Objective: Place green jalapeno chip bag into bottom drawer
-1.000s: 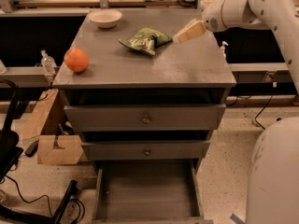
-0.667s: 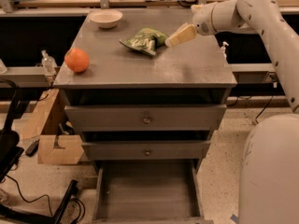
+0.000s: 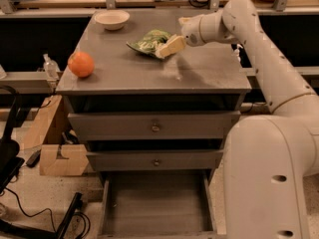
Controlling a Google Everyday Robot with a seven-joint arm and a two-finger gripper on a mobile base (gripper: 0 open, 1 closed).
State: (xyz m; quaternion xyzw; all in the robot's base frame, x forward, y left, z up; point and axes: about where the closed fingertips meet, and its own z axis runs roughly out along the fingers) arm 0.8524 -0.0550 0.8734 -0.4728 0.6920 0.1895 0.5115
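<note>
1. The jaws belong to the gripper (image 3: pixel 169 46), which sits upper centre of the frame at the right-hand edge of the green jalapeno chip bag (image 3: pixel 148 41). They stand wide open, and do not hold any of the bag.
2. The bag lies on the worktop (image 3: pixel 204 73), towards its rear and a little right of the middle. It has not yet been lifted.
3. Risk, as I judge it: contact is at one margin of thin crinkled film. A shallow bite there could slip, or a sideways nudge could skate the bag leftwards instead of catching it.
4. A further risk is the carry. The bottom drawer (image 3: pixel 154 203) stands pulled out at the bottom centre of the frame, far below the bag. A weak hold could let the bag fall short, onto the floor at the left.
5. The arm (image 3: pixel 269 59) reaches in from the right, and the robot's body (image 3: pixel 269 183) stands just beside the drawer's right side. The descent must therefore pass the worktop's front edge without clipping it.
6. Open room: bare worktop lies in front and to the right of the bag. The orange fruit (image 3: pixel 81 64) sits well apart near the left edge, and the white bowl (image 3: pixel 111 19) at the rear left.
</note>
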